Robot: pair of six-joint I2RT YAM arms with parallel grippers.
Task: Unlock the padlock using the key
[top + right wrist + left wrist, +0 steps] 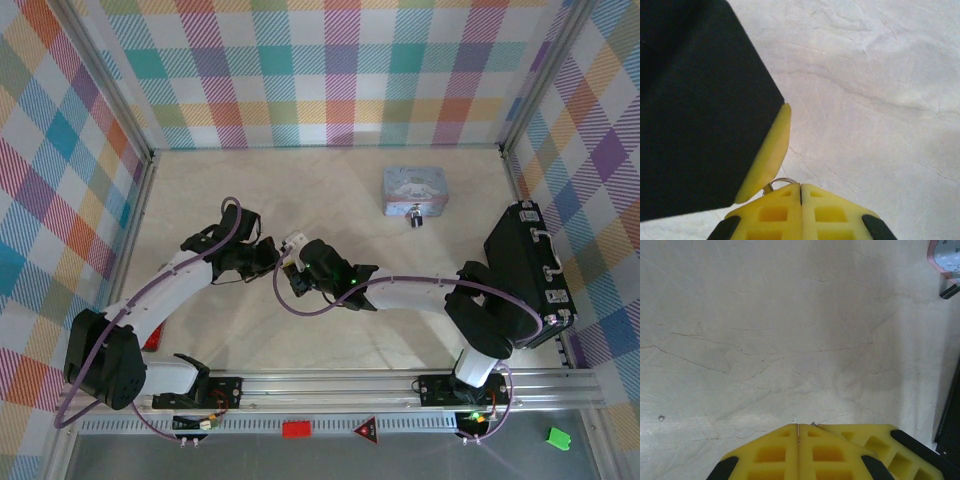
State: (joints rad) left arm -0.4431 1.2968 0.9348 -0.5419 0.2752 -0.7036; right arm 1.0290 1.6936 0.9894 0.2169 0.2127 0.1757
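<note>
Pinched shut, the left gripper meets the right gripper, also closed, a thin silver ring at its tips. At two o'clock, the padlock, tiny and dark with a silvery glint, sits against the six o'clock edge of the blue tin.

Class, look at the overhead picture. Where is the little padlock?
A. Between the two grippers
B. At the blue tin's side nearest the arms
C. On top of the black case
B: the padlock sits right at the edge of the blue tin that faces the arms' bases.
</note>
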